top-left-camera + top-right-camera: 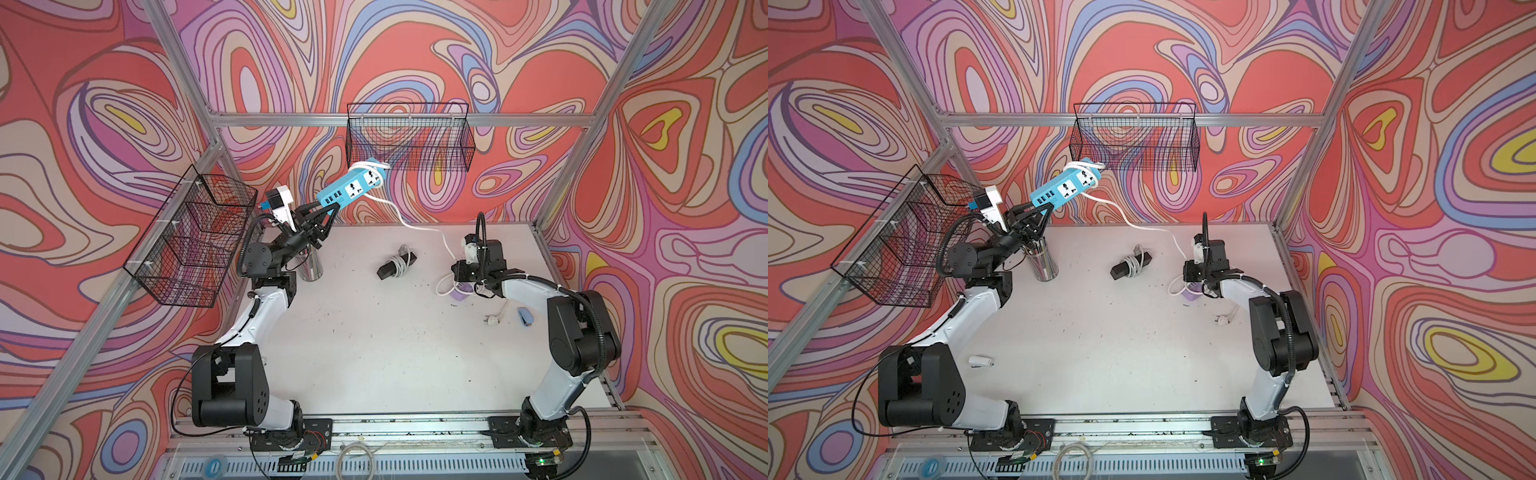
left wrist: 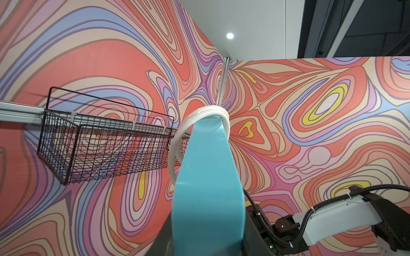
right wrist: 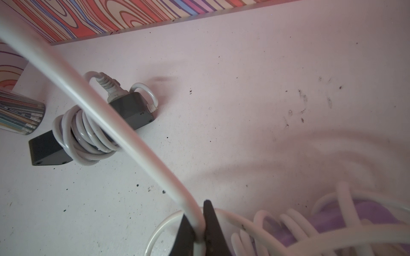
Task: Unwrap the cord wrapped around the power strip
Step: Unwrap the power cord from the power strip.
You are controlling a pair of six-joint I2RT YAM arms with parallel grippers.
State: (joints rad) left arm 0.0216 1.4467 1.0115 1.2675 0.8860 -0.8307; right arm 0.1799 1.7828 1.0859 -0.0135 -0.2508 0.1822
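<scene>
**White cord (image 3: 133, 139): last loops (image 1: 368, 166)**

Right hand (image 3: 196, 219) pinches the cord just above the bench (image 1: 374, 332); left hand (image 1: 322, 216) clamps the blue power strip (image 1: 353, 189) aloft. Circle the far tip with slack so the loops slip off.

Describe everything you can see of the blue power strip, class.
The blue power strip looks like glossy turquoise plastic, with two white sockets and a row of small dark ports. The left claw grips one end, holding it in the air, tilted upward. A white cord loops round its far end and trails to the right claw.
</scene>
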